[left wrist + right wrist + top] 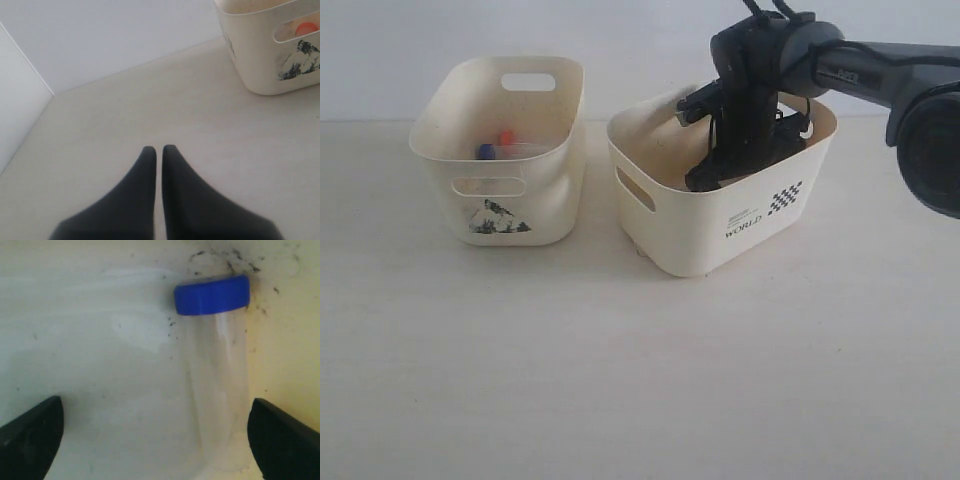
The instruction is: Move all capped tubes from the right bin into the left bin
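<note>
A pale, faintly grained table [640, 380] stretches beneath and ahead of the left gripper [159, 149], its surface matte and evenly lit. Further ahead of that gripper a plain white wall [125, 35] rises from the table's far edge. A second white panel [17, 100] meets this wall at a corner, off to one side of the gripper. Just ahead of the right gripper [157, 437], small dark specks [227, 260] lie scattered, densest at the far end and thinning toward the fingers.
</note>
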Controlling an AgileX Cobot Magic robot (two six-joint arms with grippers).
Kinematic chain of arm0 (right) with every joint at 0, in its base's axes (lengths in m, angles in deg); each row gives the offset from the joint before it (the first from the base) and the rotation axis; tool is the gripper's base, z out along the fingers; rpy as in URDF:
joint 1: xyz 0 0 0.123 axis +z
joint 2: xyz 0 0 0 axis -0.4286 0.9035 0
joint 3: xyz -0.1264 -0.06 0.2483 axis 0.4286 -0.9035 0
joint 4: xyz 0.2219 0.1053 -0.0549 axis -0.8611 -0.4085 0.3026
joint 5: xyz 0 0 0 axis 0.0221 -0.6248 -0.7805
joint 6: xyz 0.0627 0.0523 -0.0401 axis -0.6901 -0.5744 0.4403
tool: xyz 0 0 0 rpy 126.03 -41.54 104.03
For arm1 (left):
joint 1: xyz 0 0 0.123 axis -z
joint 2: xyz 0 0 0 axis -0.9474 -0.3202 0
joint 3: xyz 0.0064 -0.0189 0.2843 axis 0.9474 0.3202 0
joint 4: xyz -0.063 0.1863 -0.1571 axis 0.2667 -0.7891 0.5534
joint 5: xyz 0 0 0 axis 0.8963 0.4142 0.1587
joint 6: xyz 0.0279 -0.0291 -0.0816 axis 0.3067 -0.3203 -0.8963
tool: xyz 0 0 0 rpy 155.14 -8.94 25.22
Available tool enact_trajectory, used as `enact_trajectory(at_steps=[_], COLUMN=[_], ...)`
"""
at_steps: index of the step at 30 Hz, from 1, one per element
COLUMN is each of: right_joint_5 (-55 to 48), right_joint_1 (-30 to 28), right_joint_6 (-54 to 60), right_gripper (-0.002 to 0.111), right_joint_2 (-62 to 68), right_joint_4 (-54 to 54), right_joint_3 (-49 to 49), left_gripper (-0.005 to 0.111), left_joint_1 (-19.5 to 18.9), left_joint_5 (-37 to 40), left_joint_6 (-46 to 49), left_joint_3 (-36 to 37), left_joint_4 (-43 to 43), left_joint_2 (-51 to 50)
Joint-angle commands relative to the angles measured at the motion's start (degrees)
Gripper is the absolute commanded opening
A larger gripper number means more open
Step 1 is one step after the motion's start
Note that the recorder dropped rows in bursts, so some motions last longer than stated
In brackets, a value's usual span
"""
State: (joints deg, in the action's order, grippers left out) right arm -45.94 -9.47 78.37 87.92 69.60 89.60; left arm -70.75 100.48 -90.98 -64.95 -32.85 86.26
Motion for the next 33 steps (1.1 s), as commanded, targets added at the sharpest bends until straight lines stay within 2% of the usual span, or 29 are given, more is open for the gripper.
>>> enact_trajectory(at_steps=[1, 30, 32, 33], right_joint_5=[0.2, 0.7, -0.6, -1.8], right_joint_1=[0.0, 0.0, 0.0, 0.0], right_joint_6=[-2.9, -3.0, -3.0, -3.1], right_gripper=[0.093, 0.093, 0.082, 0.068], right_joint_2=[1.2, 4.1, 4.6, 4.8], right_joint_4=[5.8, -4.6, -4.7, -4.7], right_joint_3=[0.1, 0.1, 0.1, 0.1], left_gripper=[0.004, 0.004, 0.004, 0.004], left_joint_1=[0.0, 0.0, 0.0, 0.0], left_joint_5=[-0.2, -0.2, -0.2, -0.2], left_joint_6=[-0.5, -0.5, -0.5, -0.5], left_joint_3=[-0.2, -0.2, -0.2, -0.2], left_joint_4=[-0.1, -0.1, -0.1, -0.1], left_joint_2=[0.0, 0.0, 0.0, 0.0])
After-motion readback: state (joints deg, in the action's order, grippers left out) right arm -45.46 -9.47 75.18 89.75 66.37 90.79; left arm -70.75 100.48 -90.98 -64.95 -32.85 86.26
